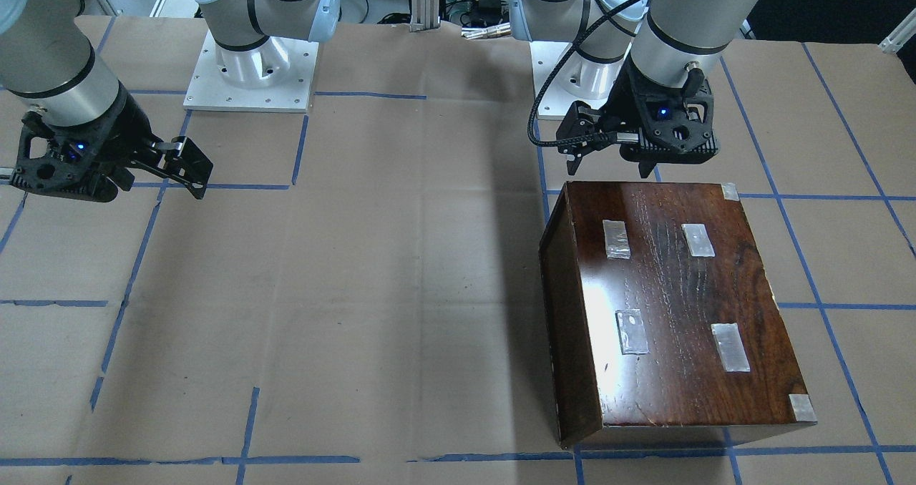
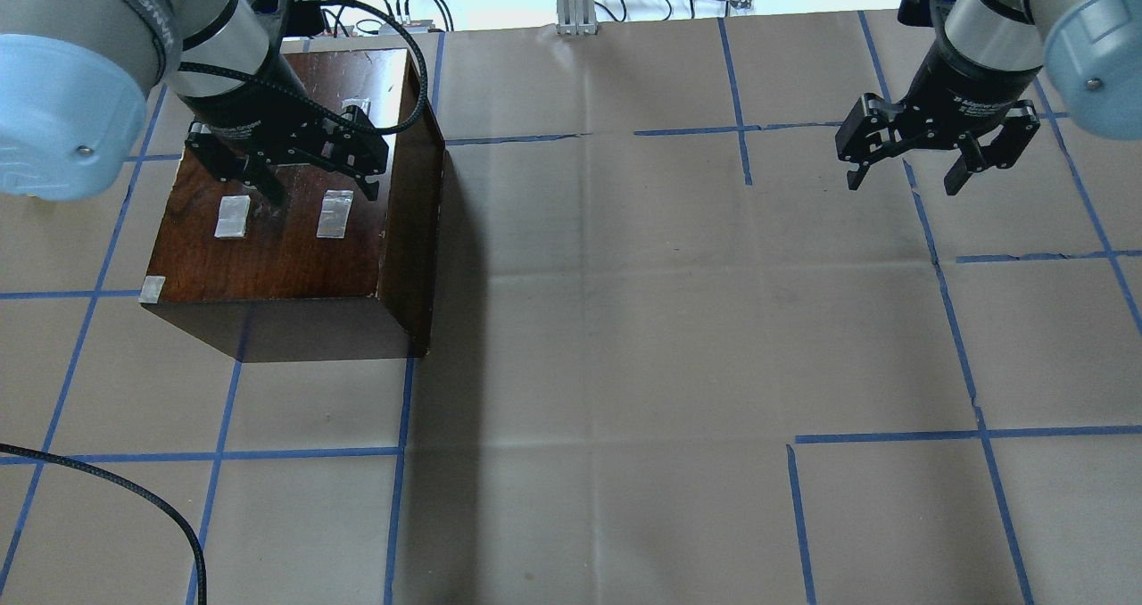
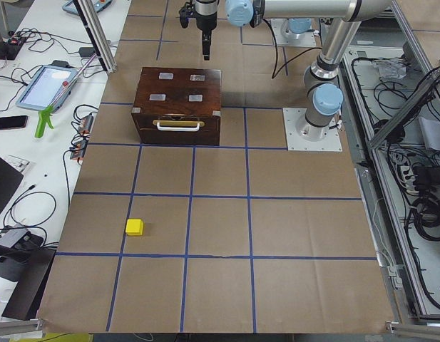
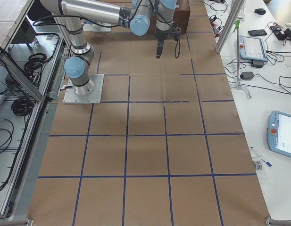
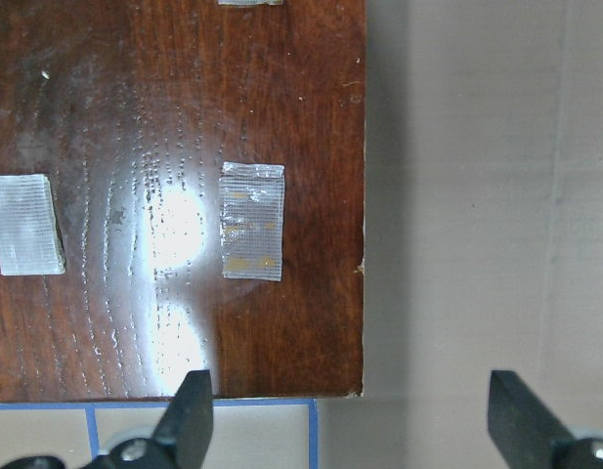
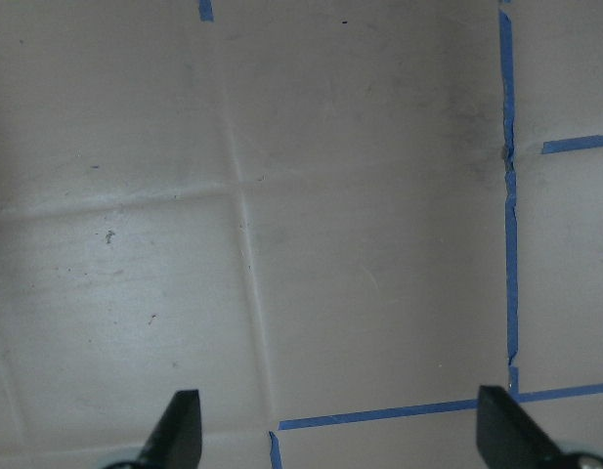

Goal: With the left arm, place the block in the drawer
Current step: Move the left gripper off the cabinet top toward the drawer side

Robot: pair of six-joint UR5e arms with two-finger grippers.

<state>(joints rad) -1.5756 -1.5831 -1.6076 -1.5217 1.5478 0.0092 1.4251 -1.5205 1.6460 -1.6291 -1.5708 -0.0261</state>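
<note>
The block [image 3: 135, 227] sits alone on the worktop [image 3: 220, 214], well apart from the box [image 3: 178, 87], whose drawer [image 3: 178, 135] looks shut. It is likely light, rigid and smooth, best pinched across two flat sides. The left claw [image 2: 324, 196] hangs wide open, empty, over the box.

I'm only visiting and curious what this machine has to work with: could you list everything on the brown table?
wooden box: one, glossy dark brown, toward the table's end on the robot's left.
drawer: one, dark front, looks shut, in the box's side.
handle: one, pale, on the drawer front.
tape patches: four, clear, on the box top; smaller bits at corners.
block: one, yellow, on the paper, well apart from the box.
paper cover: one, brown, over the table.
blue tape lines: many, a grid on the paper.
left gripper: one, black, open, above the box top.
right gripper: one, black, open, above bare paper.
</note>
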